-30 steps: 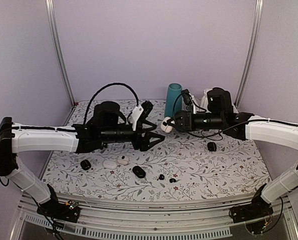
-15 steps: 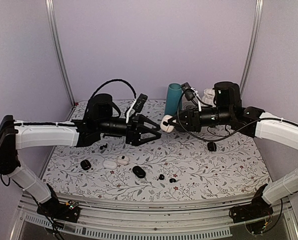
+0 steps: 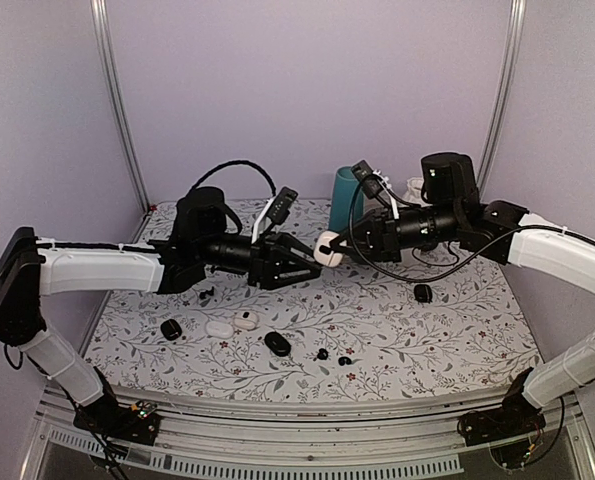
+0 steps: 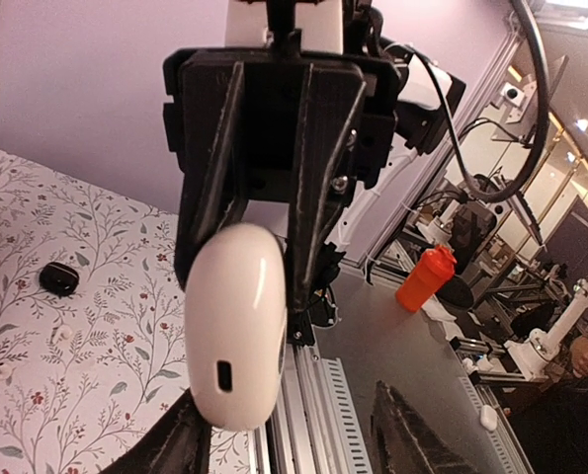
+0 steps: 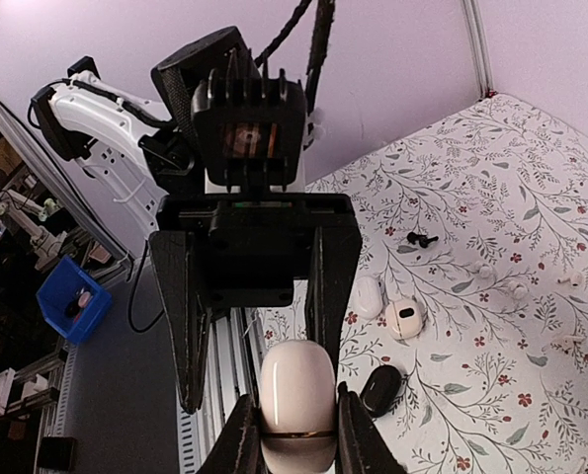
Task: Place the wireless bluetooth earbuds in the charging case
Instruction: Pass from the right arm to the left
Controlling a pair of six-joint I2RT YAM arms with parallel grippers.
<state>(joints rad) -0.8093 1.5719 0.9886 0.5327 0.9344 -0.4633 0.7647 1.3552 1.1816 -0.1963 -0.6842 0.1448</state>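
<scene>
2 robot arms meet in mid-air above a flower-printed tabletop [image 3: 457, 340], their tips coming together just right of the centre of the overhead view. The right tool [image 5: 298, 439] is clamped on a white case [image 5: 296, 395], a smooth pebble-shaped shell pinched on both sides between its 2 black fingers and held well clear of the tabletop. In the left wrist view the shell hangs lengthwise from that grip and shows a small dark slot near its lower end.

The left tool [image 3: 312, 262] faces it from the left of the frame with its jaws apart. In the right wrist view its 2 fingers stand wider than the shell and do not touch it.

The earbuds [image 3: 322, 353], 2 tiny glossy black pieces, lie loose on the tabletop at lower centre of the overhead view, just beside each other and well below both tools.

A black case [image 3: 277, 343] rests to their left. Further left sit a pair of white cases [image 3: 244, 320], side by side, and a second black case [image 3: 171, 328]. A third black case [image 3: 423, 293] lies under the right arm. A teal cylinder [image 3: 345, 195] stands upright at the back, by the purple wall.
</scene>
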